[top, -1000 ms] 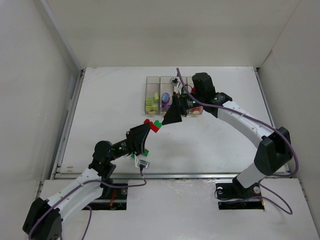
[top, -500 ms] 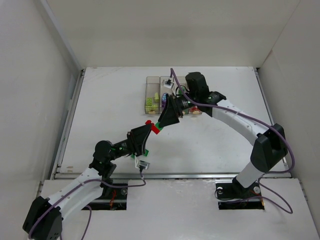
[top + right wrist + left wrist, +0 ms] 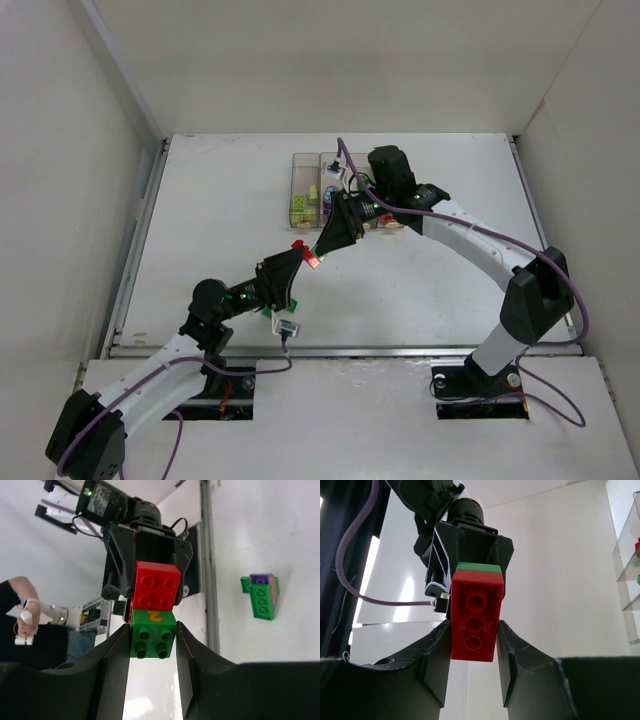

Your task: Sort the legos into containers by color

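A white table (image 3: 220, 210) fills the middle, boxed in by plain white panels: a back wall (image 3: 330, 60), a left wall (image 3: 60, 180) and a right wall (image 3: 590, 140). A metal rail (image 3: 380, 350) runs along the table's near edge, with a white ledge (image 3: 350, 410) just in front of it. The light is even and soft.

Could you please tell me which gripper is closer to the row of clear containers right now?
Right. The right gripper sits just in front of the containers, around the green brick; the left gripper holds the red brick on the side away from them.
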You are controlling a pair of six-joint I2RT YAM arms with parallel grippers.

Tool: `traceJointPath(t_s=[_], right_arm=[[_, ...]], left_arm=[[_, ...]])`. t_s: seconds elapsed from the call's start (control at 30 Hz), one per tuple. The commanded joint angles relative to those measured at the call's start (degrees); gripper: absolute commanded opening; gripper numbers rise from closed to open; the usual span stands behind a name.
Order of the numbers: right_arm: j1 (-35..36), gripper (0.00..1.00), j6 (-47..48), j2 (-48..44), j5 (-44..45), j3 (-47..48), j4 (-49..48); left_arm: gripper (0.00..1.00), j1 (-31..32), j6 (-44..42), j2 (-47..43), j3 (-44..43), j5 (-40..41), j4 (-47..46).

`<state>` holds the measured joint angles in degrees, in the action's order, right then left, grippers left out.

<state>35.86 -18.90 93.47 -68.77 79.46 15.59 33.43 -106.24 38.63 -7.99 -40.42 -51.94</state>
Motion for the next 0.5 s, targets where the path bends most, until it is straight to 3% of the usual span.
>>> traceJointPath(t_s=[0.0,0.27,0.47], right_arm=[[-0.6,0.0,1.41,-0.83,5.36,1.14,-1.63],[-15.54,0.0,-4.56,-3.65,24.54,-4.05,-0.92],[-17.84,0.0,-5.71,-2.86,37.88,-0.54,-0.4]], left_arm=[[0.0,0.41,0.24,-0.92,-1.68,0.7,-0.2],[0.0,0.41,3.67,-11.37,0.34,1.4,14.14],[0.0,0.41,6.46,-11.66,-0.44,2.19,18.02]])
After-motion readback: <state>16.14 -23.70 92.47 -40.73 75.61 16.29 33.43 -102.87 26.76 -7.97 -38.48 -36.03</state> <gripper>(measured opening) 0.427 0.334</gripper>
